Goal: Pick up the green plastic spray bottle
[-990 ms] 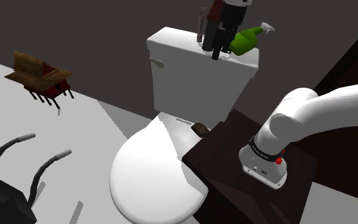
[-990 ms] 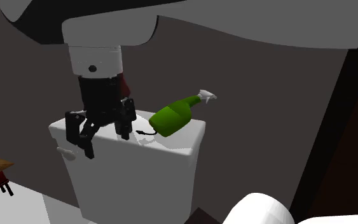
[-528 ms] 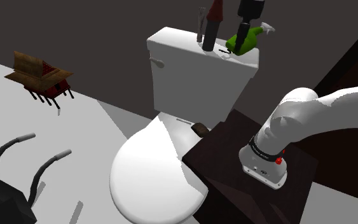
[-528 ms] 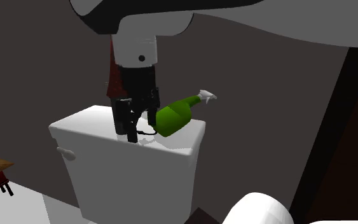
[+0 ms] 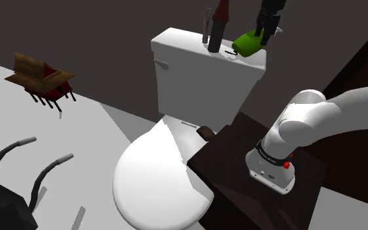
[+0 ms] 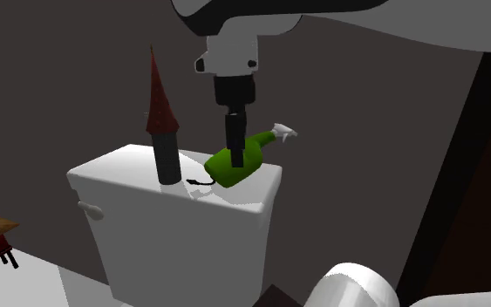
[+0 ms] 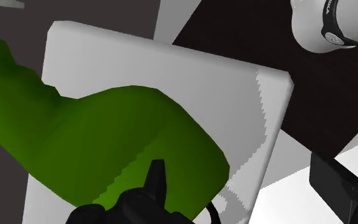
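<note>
Toilet tank [image 6: 147, 222], white, stands against a dark wall, and on its flat lid lies the green spray bottle [image 6: 254, 155]. The bottle rests on its side near the end of the lid toward the second exterior view's right. Its fat base sits on the lid and its neck slants upward to a white trigger nozzle [image 6: 283, 132]. Near the middle of the lid stands a black post topped with a dark red cone [image 6: 160, 122], apart from the bottle.

The white arm reaches in from above, and its black gripper [image 6: 235, 150] points straight down at the bottle's body. In the second exterior view it is seen edge-on as a single dark bar crossing the green. From the shoulder view the gripper [image 5: 266, 34] hangs over the neck end of the bottle [image 5: 246, 44]. The wrist view looks close onto the green body [image 7: 107, 140], with the white lid beneath it. The gripper is not closed on the bottle.

As I judge it, the approach is still under way and the gripper is above the bottle. The bottle lies on the lid, not yet raised. The rest of the approach, a sure grip and the lift remain.
</note>
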{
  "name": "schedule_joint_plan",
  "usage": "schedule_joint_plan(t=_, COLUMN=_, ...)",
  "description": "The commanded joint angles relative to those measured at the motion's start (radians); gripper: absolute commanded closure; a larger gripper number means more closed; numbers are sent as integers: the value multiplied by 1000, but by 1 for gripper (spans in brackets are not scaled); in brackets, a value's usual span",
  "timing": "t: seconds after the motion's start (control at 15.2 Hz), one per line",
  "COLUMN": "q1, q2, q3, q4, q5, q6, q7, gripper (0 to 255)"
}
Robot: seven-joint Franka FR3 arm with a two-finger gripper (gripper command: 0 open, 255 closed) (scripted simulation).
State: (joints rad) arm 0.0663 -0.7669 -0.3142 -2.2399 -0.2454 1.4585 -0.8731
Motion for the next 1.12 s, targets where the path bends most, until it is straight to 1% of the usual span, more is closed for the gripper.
schedule_joint_plan(t=0.0, q1=18, q2=32, q3=-52, q4=43, q5=-41, q6=0, q7=-113, gripper=0)
schedule_joint_plan(t=0.33, q1=74, q2=131, q3=-181, q4=174, q5=-116, q6=9, q7=-383, gripper=0)
schedule_joint_plan(t=0.59, q1=132, q2=239, q3=-293, q4=303, q5=-143, q6=27, q7=-604, gripper=0)
schedule_joint_plan(t=0.66, q1=136, q2=247, q3=-300, q4=312, q5=-143, q6=28, q7=-618, gripper=0)
schedule_joint_plan(t=1.06, q1=127, q2=222, q3=-310, q4=215, q5=-159, q6=101, q7=-601, gripper=0)
